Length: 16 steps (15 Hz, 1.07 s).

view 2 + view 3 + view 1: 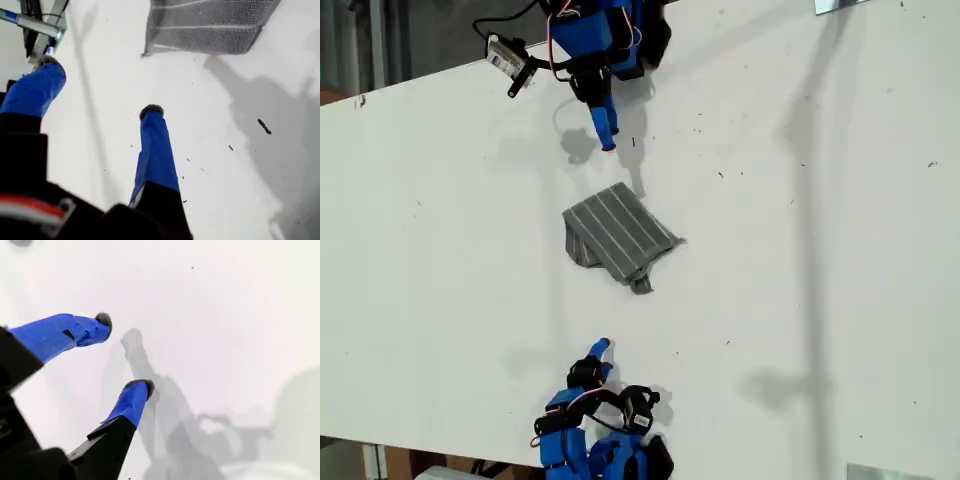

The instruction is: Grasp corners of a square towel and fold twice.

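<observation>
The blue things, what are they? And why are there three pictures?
They are the pinching fingers of two little robot arms. The exterior view looks at a white table from off the arms: one robot arm is at its top and the other arm at its bottom. A grey striped towel lies unevenly folded between them. The other two pictures come from cameras riding on the arms. My first gripper is open, with the towel ahead. My second gripper is open over bare table. Neither holds anything.
</observation>
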Each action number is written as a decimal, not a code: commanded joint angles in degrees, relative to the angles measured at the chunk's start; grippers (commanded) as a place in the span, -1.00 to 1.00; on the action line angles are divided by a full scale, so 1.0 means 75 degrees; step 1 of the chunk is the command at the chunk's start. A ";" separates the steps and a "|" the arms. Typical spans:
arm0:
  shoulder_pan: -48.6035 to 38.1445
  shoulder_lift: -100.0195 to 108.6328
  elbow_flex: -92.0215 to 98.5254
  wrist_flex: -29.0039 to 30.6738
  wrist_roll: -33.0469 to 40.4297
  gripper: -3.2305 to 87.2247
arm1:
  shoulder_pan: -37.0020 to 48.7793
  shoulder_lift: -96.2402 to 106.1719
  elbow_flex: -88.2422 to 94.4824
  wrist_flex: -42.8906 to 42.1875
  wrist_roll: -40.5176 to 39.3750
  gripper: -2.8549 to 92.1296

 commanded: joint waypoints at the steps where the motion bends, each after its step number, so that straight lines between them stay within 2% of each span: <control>1: 0.0445 0.2965 0.0926 0.1125 -0.1066 -0.43 | 0.0164 0.0059 0.0246 0.0129 0.0973 -0.26; 3: 0.0797 0.7289 0.1980 0.3023 -0.1863 -0.44 | -0.0176 0.0059 0.0797 0.0152 0.2672 -0.24; 4: 0.1113 0.9117 0.2379 0.3492 -0.2063 -0.45 | -0.0293 0.0059 0.1055 0.0117 0.2930 -0.33; 6: 0.1195 0.9469 0.2813 0.3551 -0.2203 -0.46 | -0.0609 0.0035 0.1125 0.0598 0.3246 -0.50; 11: 0.1758 0.9785 0.3738 0.2930 -0.2590 -0.47 | 0.0246 0.0047 0.0820 0.1418 0.2098 -0.48; 14: 0.2250 0.9773 0.3996 0.2848 -0.2719 -0.48 | 0.0293 0.0047 0.0820 0.1418 0.2098 -0.48; 16: 0.2344 0.9773 0.4043 0.2789 -0.2367 -0.49 | 0.0270 0.0047 0.0820 0.1418 0.2098 -0.48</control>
